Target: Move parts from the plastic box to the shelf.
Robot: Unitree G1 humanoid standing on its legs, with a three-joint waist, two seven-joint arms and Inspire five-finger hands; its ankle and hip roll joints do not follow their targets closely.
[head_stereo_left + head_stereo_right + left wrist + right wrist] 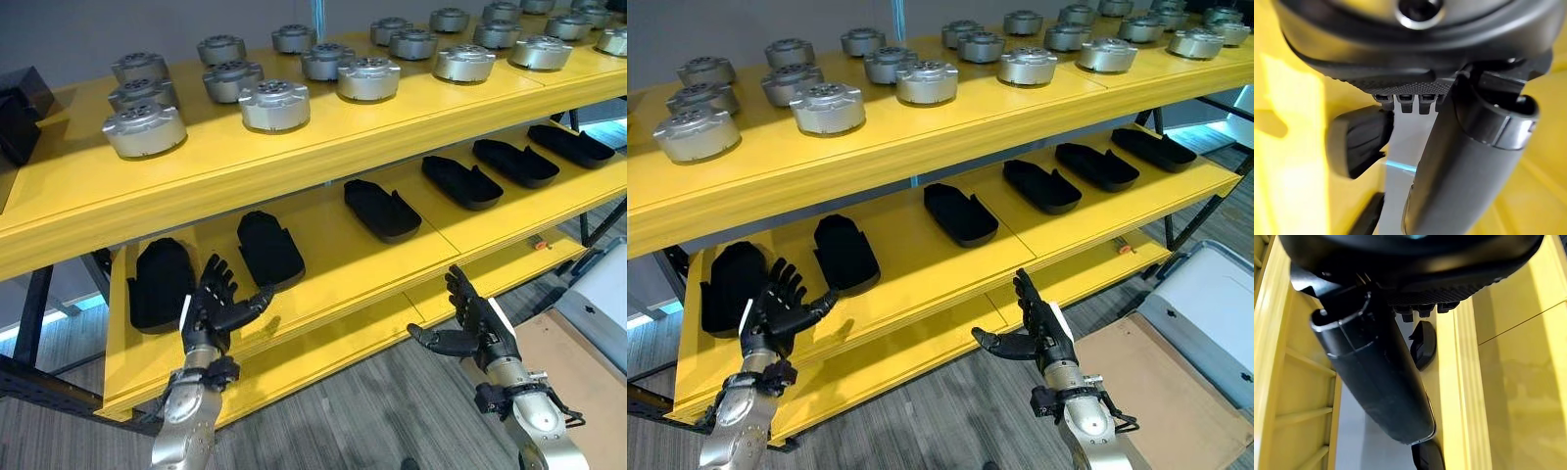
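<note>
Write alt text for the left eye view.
Two open, empty robot hands, left hand and right hand, are raised before a yellow shelf. Silver round parts sit on its top level, black flat parts on the middle level.

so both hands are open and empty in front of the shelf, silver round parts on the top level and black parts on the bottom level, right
Nearly. The black parts lie on the middle level, not the bottom, as the left eye view shows. The left hand and right hand are open and empty, with silver round parts on top.

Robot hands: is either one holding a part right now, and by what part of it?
Nothing is held. The left robot hand and right robot hand are both open and empty, in front of the yellow shelf.
</note>
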